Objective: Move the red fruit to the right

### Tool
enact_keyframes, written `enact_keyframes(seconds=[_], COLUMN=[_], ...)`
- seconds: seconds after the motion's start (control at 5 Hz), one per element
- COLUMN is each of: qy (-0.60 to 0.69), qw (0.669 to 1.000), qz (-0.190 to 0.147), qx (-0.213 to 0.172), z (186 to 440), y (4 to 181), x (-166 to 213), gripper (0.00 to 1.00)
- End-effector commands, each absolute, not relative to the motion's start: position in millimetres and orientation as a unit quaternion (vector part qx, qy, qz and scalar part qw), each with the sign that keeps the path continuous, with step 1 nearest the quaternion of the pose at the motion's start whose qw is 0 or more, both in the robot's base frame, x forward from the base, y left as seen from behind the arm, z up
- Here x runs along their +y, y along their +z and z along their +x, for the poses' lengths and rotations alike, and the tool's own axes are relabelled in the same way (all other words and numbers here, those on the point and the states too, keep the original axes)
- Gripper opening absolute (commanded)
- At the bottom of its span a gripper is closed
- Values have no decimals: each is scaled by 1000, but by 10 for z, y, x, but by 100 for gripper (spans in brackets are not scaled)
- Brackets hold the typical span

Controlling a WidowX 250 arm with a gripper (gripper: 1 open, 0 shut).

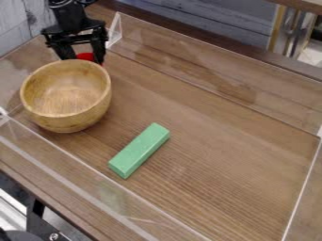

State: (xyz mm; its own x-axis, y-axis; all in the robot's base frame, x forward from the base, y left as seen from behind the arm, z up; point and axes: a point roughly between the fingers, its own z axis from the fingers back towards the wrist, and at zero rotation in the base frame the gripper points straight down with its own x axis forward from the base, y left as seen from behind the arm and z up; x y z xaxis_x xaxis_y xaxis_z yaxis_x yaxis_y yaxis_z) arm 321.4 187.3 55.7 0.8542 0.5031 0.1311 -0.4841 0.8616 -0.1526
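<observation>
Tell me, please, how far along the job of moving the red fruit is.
Nothing looks finished: the red fruit is at the far left, just behind the wooden bowl. In hand is the approach, with the open hand at the fruit. The grasp and the move right remain.

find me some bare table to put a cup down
Bare table stretches right of the green block to the far side, and between it and the wooden bowl. Crowded: behind the bowl, where the gripper straddles the red fruit.
</observation>
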Motion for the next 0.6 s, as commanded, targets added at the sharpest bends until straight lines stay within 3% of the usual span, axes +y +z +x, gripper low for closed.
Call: enact_keyframes(seconds=[0.0,0.4], qy=[266,305], qw=[955,943], qz=[-41,-36], qx=[-126,-129], z=[3343,3545], y=[899,665], x=[1784,1809], gripper=[100,100])
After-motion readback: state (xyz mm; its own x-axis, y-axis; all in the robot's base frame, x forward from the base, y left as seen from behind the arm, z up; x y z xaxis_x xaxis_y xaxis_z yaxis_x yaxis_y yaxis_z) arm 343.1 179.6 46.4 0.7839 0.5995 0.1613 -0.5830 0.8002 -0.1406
